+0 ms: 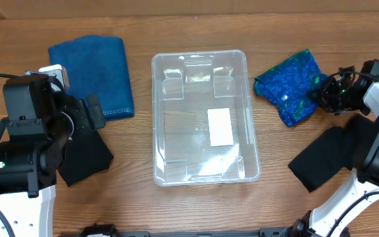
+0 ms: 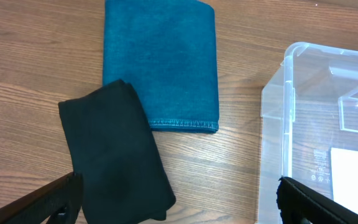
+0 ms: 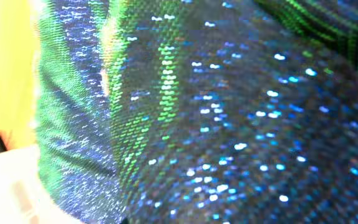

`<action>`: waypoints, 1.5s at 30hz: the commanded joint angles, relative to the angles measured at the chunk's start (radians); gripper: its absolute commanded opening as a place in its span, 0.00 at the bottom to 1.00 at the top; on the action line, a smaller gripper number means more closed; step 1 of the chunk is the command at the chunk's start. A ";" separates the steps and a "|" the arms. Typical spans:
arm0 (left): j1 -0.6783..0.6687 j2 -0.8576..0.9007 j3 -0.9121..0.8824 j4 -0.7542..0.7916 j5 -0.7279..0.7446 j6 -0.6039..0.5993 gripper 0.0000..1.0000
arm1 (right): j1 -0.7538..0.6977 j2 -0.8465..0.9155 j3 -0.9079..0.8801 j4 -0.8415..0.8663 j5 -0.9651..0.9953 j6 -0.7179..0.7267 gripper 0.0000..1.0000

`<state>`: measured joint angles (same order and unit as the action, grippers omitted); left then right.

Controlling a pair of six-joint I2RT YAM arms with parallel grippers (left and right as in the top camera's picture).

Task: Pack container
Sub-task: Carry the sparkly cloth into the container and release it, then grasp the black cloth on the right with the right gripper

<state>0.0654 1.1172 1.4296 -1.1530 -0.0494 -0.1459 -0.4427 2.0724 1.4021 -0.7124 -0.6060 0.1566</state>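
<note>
The clear plastic container (image 1: pixel 160 118) stands in the middle of the table with a white label on its bottom, and nothing else is in it. It also shows in the left wrist view (image 2: pixel 278 124). My left gripper (image 2: pixel 179 205) is open and empty, above the table between a folded black cloth (image 2: pixel 117 155) and the container wall. My right gripper (image 1: pixel 326 92) is at the right edge of a crumpled shiny blue-green cloth (image 1: pixel 291 82). That cloth (image 3: pixel 216 112) fills the right wrist view and hides the fingers.
A folded blue towel (image 1: pixel 94 72) lies at the back left, touching the black cloth (image 1: pixel 84 158). It also shows in the left wrist view (image 2: pixel 160 62). A second black cloth (image 1: pixel 324 155) lies at the right, under my right arm.
</note>
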 commanded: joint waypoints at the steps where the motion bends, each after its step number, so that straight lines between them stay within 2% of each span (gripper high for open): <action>1: -0.003 0.001 0.024 0.001 -0.010 0.019 1.00 | 0.040 -0.256 0.087 -0.047 -0.055 -0.030 0.04; 5: -0.003 0.002 0.024 0.002 -0.010 0.019 1.00 | 0.129 -0.531 0.138 -0.152 -0.055 -0.034 0.04; 8: -0.003 0.002 0.024 0.001 -0.010 0.019 1.00 | 0.283 -0.737 0.138 -0.220 -0.055 -0.048 0.04; 10: -0.003 0.002 0.024 0.000 -0.010 0.019 1.00 | 0.465 -0.811 0.138 -0.283 -0.040 -0.089 0.04; 13: -0.003 0.002 0.024 0.000 -0.009 0.019 1.00 | 0.647 -0.761 0.136 -0.360 -0.039 -0.224 0.04; 15: -0.003 0.002 0.024 -0.003 -0.008 0.019 1.00 | 0.764 -0.643 0.136 -0.405 0.017 -0.330 0.04; 17: -0.003 0.002 0.024 -0.004 -0.005 0.019 1.00 | 0.828 -0.498 0.136 -0.346 0.100 -0.330 0.04; 19: -0.003 0.002 0.024 -0.004 -0.005 0.019 1.00 | 0.835 -0.402 0.136 -0.278 0.091 -0.347 0.04; 22: -0.003 0.002 0.024 -0.009 -0.005 0.019 1.00 | 0.835 -0.271 0.136 -0.172 0.089 -0.356 0.04; 25: -0.003 0.002 0.024 -0.012 -0.005 0.019 1.00 | 0.835 -0.230 0.136 -0.118 0.090 -0.356 0.04; 27: -0.003 0.002 0.024 -0.014 -0.005 0.019 1.00 | 0.835 -0.232 0.138 -0.119 0.117 -0.325 1.00; 30: -0.003 0.002 0.024 -0.018 -0.005 0.019 1.00 | 0.835 -0.236 0.176 -0.197 0.196 -0.280 1.00; 33: -0.003 0.002 0.024 -0.022 -0.005 0.019 1.00 | 0.835 -0.282 0.316 -0.320 0.344 -0.235 1.00; 36: -0.003 0.002 0.024 -0.022 -0.005 0.019 1.00 | 0.835 -0.403 0.472 -0.401 0.597 -0.143 1.00; 38: -0.003 0.002 0.024 -0.023 -0.005 0.019 1.00 | 0.798 -0.537 0.524 -0.443 0.877 0.034 1.00; 40: -0.003 0.002 0.024 -0.027 -0.005 0.019 1.00 | 0.650 -0.655 0.523 -0.520 0.904 0.143 1.00; 42: -0.003 0.002 0.024 -0.026 -0.005 0.019 1.00 | 0.437 -0.710 0.521 -0.654 0.821 0.196 1.00; 45: -0.003 0.002 0.024 -0.026 -0.005 0.019 1.00 | 0.079 -0.717 0.414 -0.825 0.658 0.164 1.00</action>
<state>0.0650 1.1179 1.4330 -1.1820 -0.0494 -0.1459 -0.1871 1.3247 1.9133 -1.5059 0.1635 0.3115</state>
